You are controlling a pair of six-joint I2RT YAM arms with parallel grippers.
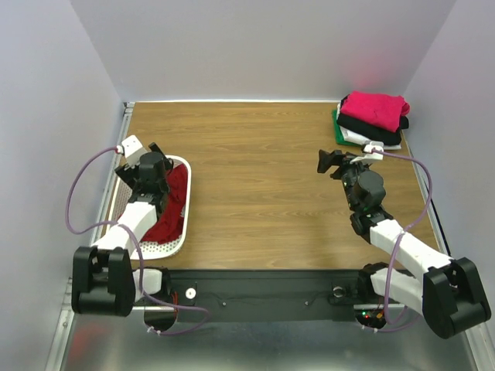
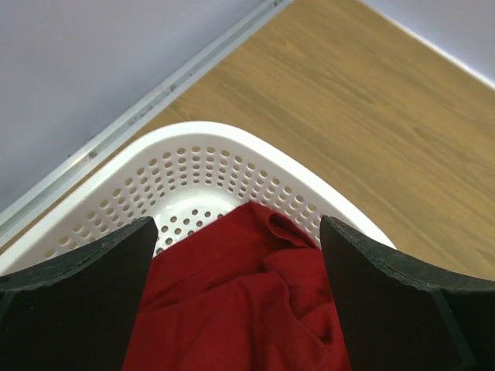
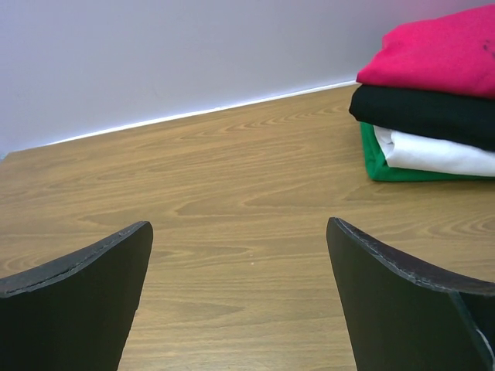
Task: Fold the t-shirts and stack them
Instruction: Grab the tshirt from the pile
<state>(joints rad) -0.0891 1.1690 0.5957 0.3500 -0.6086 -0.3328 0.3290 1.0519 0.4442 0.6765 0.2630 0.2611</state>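
A dark red t-shirt (image 1: 172, 212) lies crumpled in the white perforated basket (image 1: 188, 176) at the left; it also shows in the left wrist view (image 2: 232, 294). My left gripper (image 1: 157, 171) hangs open just above it, fingers either side of the cloth, holding nothing. A folded stack sits at the back right: bright pink t-shirt (image 1: 377, 108) on top, then black (image 1: 371, 125), white (image 1: 373, 138) and green (image 1: 337, 127). The stack shows in the right wrist view (image 3: 429, 54). My right gripper (image 1: 326, 162) is open and empty over bare table, short of the stack.
The wooden table (image 1: 263, 185) is walled at the back and both sides. The basket rim (image 2: 232, 135) lies close to the left wall. A black base bar (image 1: 263, 294) runs along the near edge.
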